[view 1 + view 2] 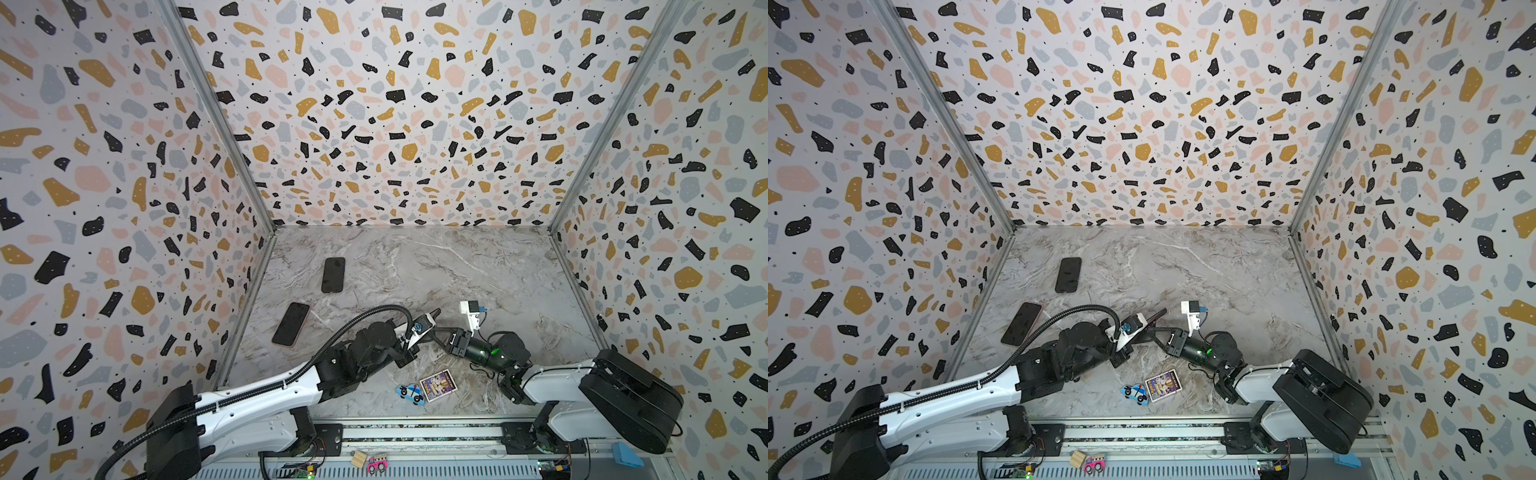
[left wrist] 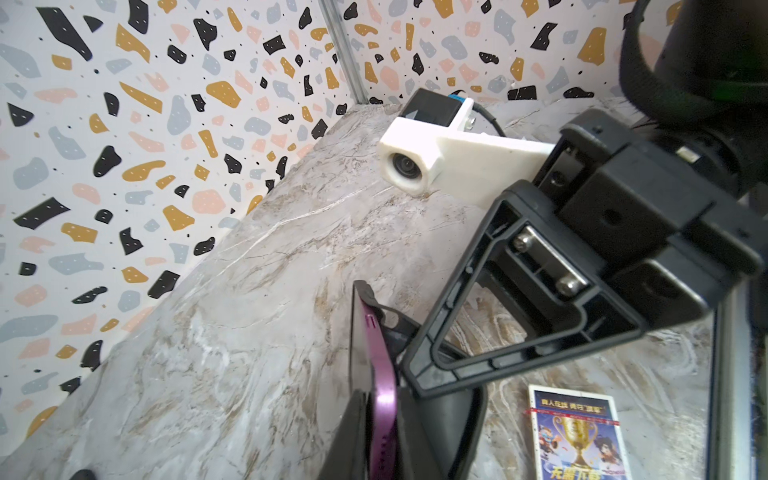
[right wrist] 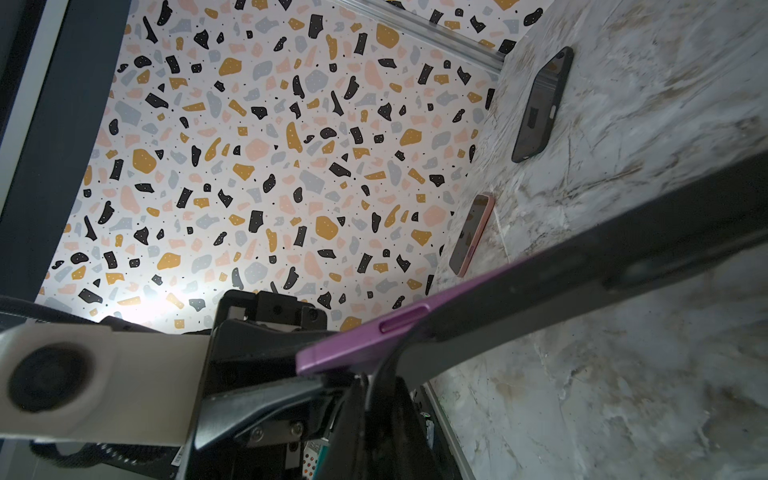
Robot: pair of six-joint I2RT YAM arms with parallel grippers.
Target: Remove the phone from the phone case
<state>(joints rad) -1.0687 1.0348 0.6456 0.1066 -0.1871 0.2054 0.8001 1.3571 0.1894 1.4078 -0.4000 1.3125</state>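
Above the middle of the table, a purple phone (image 2: 384, 395) sits partly in a black phone case (image 2: 453, 419), held on edge. My left gripper (image 2: 380, 392) is closing on the phone's purple edge. In the right wrist view the phone (image 3: 365, 336) sticks out of the case (image 3: 582, 249), and my right gripper (image 3: 375, 382) is shut on the case's thin wall. In a top view the two grippers meet tip to tip, left gripper (image 1: 1140, 330) and right gripper (image 1: 1156, 332), with the phone (image 1: 1158, 314) angled up behind them.
A black phone (image 1: 333, 274) and a pink-edged phone (image 1: 291, 324) lie flat near the left wall. A toy car (image 1: 410, 393) and a small card box (image 1: 438, 385) lie by the front rail. Patterned walls enclose three sides.
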